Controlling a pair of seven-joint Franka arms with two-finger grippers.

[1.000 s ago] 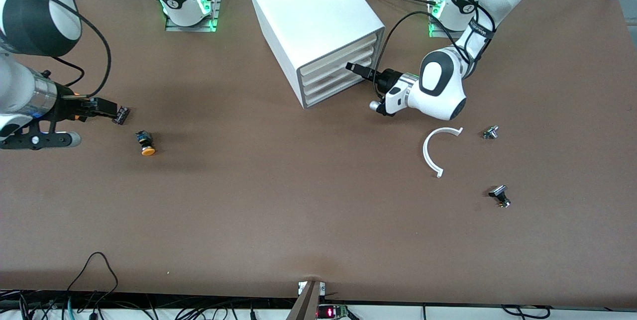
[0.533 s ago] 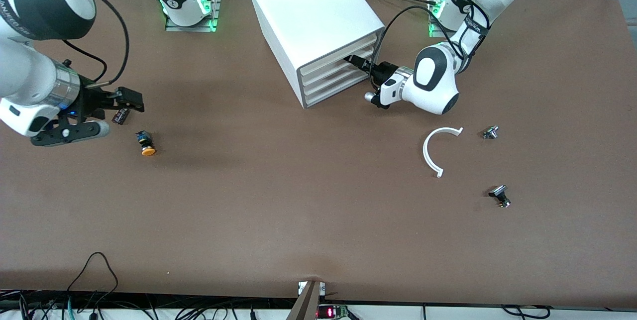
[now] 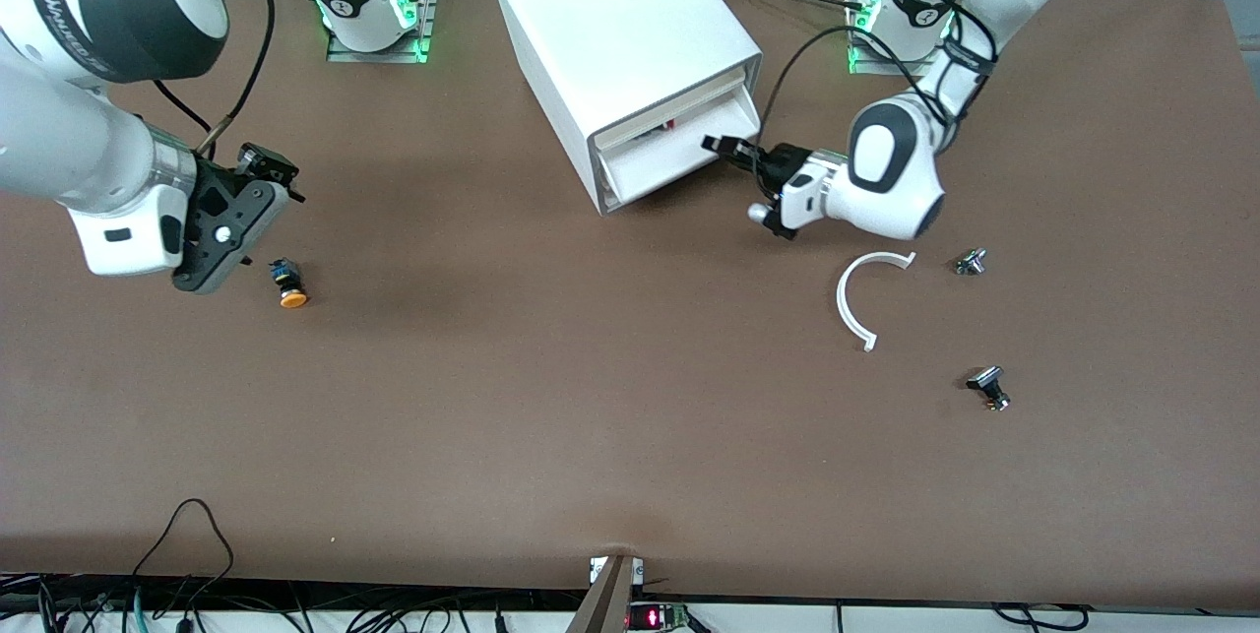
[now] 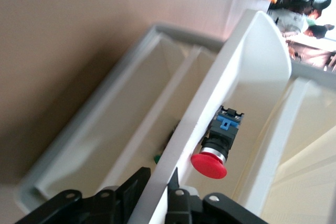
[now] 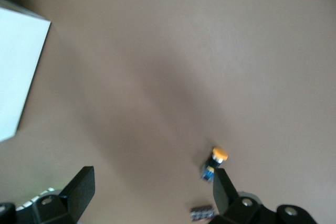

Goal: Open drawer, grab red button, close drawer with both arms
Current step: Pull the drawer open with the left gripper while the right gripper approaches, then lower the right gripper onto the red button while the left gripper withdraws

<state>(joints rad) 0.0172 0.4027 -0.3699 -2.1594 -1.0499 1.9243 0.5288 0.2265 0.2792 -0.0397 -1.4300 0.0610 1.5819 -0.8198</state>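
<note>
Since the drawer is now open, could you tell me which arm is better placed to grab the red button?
Probably right: its tool is open and free. The left tool grips the drawer front, holding it open with the button inside.

The front view looks down from high across the tabletop [image 3: 591,416], facing both arm bases. The left wrist view sits close against the drawer [image 4: 231,93]. The right wrist view looks down from higher; it shows the orange-capped button [image 3: 288,283].
</note>
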